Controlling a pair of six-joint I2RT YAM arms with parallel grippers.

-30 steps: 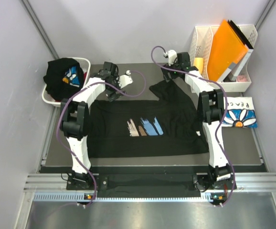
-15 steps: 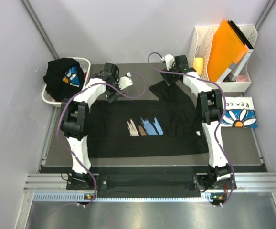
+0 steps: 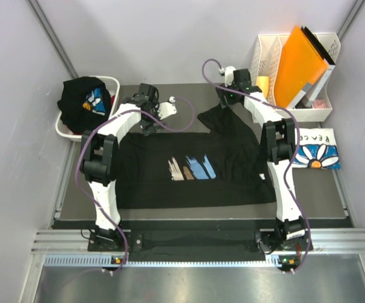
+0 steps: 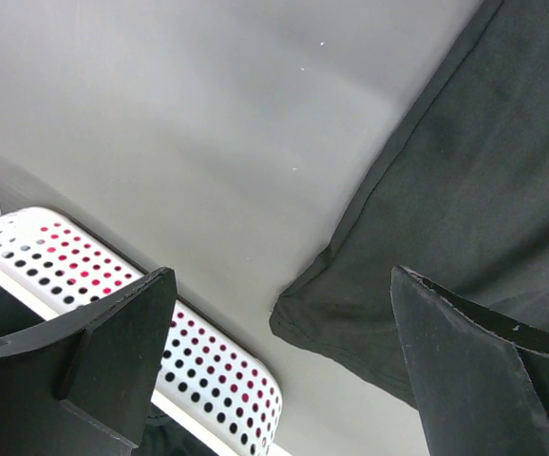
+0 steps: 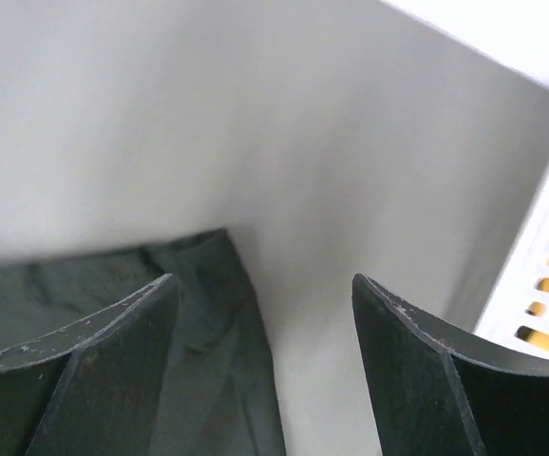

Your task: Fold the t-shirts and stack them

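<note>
Black tee (image 4: 474, 190) beneath left claw (image 4: 279, 285) (spread).

Overhead shot is bright and evenly lit from above, with barely any shadow on the desk (image 3: 315, 189), though the black shirt (image 3: 233, 170) goes so dark its folds mostly vanish, and the metal plate (image 3: 195, 284) at the near edge has a pale sheen. Left wrist cam is pretty crisp on the cloth and the basket (image 4: 208, 370) holes, but the left end effector (image 4: 282, 275) up close is just dull black slabs. Right wrist cam is the weak one: hazy, washed-out white backdrop, shirt smeared out of focus, right end effector (image 5: 265, 280) soft-edged.
</note>
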